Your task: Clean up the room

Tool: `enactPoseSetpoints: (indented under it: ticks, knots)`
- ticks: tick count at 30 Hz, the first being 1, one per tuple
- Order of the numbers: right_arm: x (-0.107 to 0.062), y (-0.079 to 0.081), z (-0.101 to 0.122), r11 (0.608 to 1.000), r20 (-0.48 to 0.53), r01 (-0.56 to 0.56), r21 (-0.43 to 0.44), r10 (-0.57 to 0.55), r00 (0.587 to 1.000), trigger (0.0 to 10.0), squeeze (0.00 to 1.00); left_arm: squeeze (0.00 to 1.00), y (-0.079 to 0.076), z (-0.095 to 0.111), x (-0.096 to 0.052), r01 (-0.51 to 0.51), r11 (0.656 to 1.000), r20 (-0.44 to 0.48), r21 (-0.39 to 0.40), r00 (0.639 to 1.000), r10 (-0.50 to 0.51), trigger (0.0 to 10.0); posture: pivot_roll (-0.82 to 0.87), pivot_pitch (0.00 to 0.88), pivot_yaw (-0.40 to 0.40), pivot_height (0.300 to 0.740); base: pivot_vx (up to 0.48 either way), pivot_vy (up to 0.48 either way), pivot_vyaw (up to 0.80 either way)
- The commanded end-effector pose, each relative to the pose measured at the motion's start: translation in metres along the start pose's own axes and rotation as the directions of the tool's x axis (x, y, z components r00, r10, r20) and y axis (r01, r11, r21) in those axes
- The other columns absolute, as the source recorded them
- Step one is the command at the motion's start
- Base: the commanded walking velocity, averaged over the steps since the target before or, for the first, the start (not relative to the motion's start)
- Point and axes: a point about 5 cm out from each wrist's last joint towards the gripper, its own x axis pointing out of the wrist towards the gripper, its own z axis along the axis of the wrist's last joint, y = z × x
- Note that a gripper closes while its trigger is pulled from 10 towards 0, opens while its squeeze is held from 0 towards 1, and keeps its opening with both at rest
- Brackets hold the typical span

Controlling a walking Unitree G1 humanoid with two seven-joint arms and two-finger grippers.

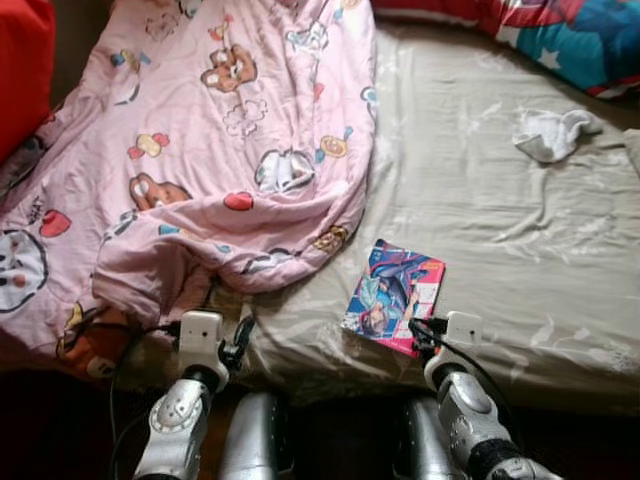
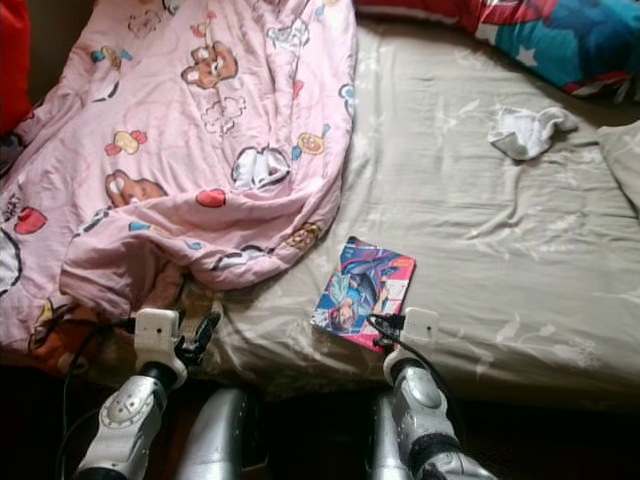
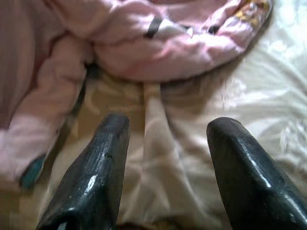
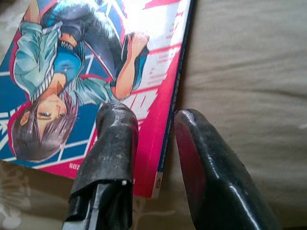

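Observation:
A comic book (image 1: 393,297) with a pink and blue cover lies flat on the beige bed sheet (image 1: 500,230), near the bed's front edge. My right gripper (image 4: 156,115) is open at the book's near corner. One finger lies over the cover (image 4: 96,72), the other rests on the sheet beside the spine, and the book's edge runs between them. A rumpled pink cartoon blanket (image 1: 200,150) covers the bed's left half. My left gripper (image 3: 168,127) is open at the front edge, just below the blanket's fold, holding nothing.
A crumpled white cloth (image 1: 552,133) lies on the sheet at the far right. A red and blue patterned pillow (image 1: 560,35) sits along the back right. A red cushion (image 1: 22,70) is at the far left. Dark floor lies below the bed's edge.

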Motion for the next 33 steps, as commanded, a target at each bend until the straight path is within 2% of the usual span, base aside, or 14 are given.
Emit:
enactPoseSetpoints:
  ticks: [1,3,4,9,13,14,15,16,17,27,29,30,32,33]
  knots:
    - [-0.002,0.002,-0.009,0.998,-0.031,0.005,0.068,-0.003,0.999,10.0,0.00,0.00,0.004,-0.006,-0.008,0.009,1.000,-0.035,0.021,0.999,-0.008,10.0,0.06,0.318,0.102,0.601,0.000,0.000,0.00]
    - [-0.002,0.002,-0.008,0.997,-0.028,0.004,0.077,-0.002,1.000,10.0,0.00,0.00,0.004,-0.006,-0.009,0.009,1.000,-0.037,0.022,0.999,-0.008,10.0,0.06,0.318,0.102,0.601,0.000,0.000,0.00]
    - [-0.001,0.002,-0.006,0.995,-0.020,0.011,0.096,-0.009,1.000,10.0,1.00,0.00,0.005,-0.006,-0.010,0.008,1.000,-0.041,0.024,0.999,-0.007,10.0,0.06,0.321,0.103,0.601,0.000,0.000,0.00]
    - [0.000,-0.002,-0.001,0.980,-0.003,0.048,0.193,-0.049,0.999,10.0,1.00,0.00,0.007,-0.007,-0.016,0.002,1.000,-0.054,0.028,0.999,0.000,10.0,0.08,0.329,0.107,0.601,0.000,0.000,0.00]
    - [0.000,-0.003,-0.003,0.978,-0.014,0.050,0.204,-0.048,0.999,10.0,1.00,0.00,0.008,-0.007,-0.017,0.001,1.000,-0.058,0.029,0.998,0.001,10.0,0.08,0.330,0.108,0.601,0.000,0.000,0.00]
    - [-0.001,-0.003,-0.006,0.976,-0.025,0.047,0.213,-0.042,0.999,10.0,0.94,0.00,0.008,-0.007,-0.018,0.001,1.000,-0.062,0.030,0.998,0.001,10.0,0.08,0.331,0.108,0.601,0.000,0.000,0.00]
    - [-0.001,-0.002,-0.008,0.973,-0.037,0.042,0.227,-0.034,0.999,10.0,0.53,0.00,0.008,-0.007,-0.018,0.001,1.000,-0.063,0.031,0.998,0.001,10.0,0.08,0.332,0.109,0.601,0.000,0.000,0.00]
    - [-0.001,-0.002,-0.008,0.973,-0.037,0.042,0.227,-0.034,0.999,10.0,0.53,0.00,0.008,-0.007,-0.018,0.001,1.000,-0.063,0.031,0.998,0.001,10.0,0.08,0.332,0.109,0.601,0.000,0.000,0.00]
    - [-0.002,-0.001,-0.011,0.970,-0.048,0.032,0.243,-0.021,0.999,10.0,0.00,0.00,0.008,-0.006,-0.018,0.001,1.000,-0.064,0.031,0.998,0.001,10.0,0.08,0.332,0.109,0.601,0.000,0.000,0.00]
    - [-0.004,0.001,-0.019,0.960,-0.082,0.017,0.281,0.007,0.997,10.0,0.00,0.00,0.008,-0.007,-0.022,0.001,0.999,-0.079,0.035,0.997,0.002,10.0,0.09,0.343,0.114,0.601,0.000,0.000,0.00]
    - [-0.005,0.002,-0.022,0.951,-0.092,0.012,0.309,0.017,0.996,10.0,0.00,0.00,0.008,-0.007,-0.023,0.002,0.999,-0.080,0.035,0.997,0.001,10.0,0.09,0.346,0.117,0.601,0.000,0.000,0.00]
    - [-0.007,0.003,-0.027,0.932,-0.106,0.015,0.362,0.026,0.994,10.0,0.00,0.00,0.007,-0.007,-0.023,0.002,0.999,-0.082,0.034,0.997,0.001,10.0,0.10,0.346,0.119,0.601,0.000,0.000,0.00]
    - [-0.008,0.003,-0.031,0.916,-0.118,0.019,0.402,0.031,0.993,10.0,0.00,0.00,0.007,-0.007,-0.024,0.003,0.999,-0.083,0.033,0.997,0.000,10.0,0.10,0.346,0.120,0.601,0.000,0.000,0.00]
    - [-0.010,0.003,-0.034,0.895,-0.127,0.022,0.446,0.038,0.991,10.0,0.00,0.00,0.006,-0.007,-0.025,0.003,0.999,-0.083,0.033,0.997,0.000,10.0,0.11,0.346,0.122,0.601,0.000,0.000,0.00]
